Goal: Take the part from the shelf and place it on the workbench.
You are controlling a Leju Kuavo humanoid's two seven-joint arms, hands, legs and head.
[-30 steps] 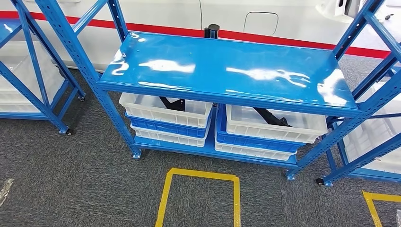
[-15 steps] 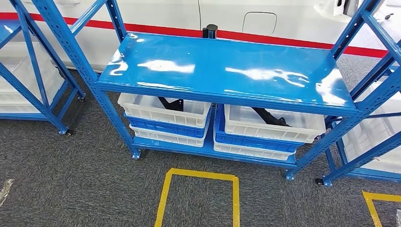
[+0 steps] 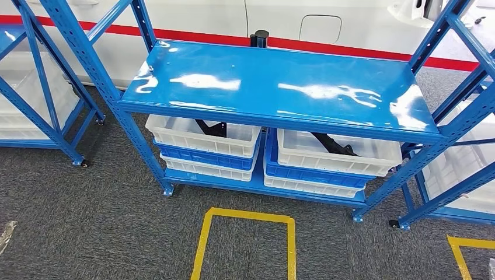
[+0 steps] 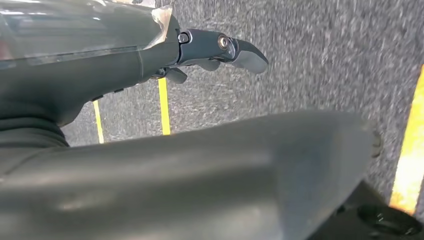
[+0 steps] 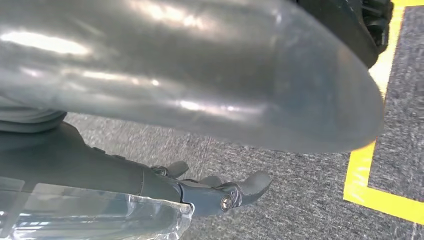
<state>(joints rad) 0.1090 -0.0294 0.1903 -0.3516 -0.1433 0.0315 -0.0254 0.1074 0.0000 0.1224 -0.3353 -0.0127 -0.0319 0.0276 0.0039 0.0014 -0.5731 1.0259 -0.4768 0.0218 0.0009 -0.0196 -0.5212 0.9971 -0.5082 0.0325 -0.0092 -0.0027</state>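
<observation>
Grey carpet (image 3: 105,221) carries a blue shelf (image 3: 274,87) whose lower level holds white bins, a black part (image 3: 334,144) lying in the right-hand bin (image 3: 338,156), well apart from the left hand (image 4: 220,50) and right hand (image 5: 220,192), both hanging with fingers released, grasping nothing.

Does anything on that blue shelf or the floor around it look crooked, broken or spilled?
Nothing stands out. The blue shelf stands square, its top bare and shiny. Beneath it the left bin stack and right bin stack sit level, each top white bin holding a black part. The yellow floor marking is intact.
</observation>
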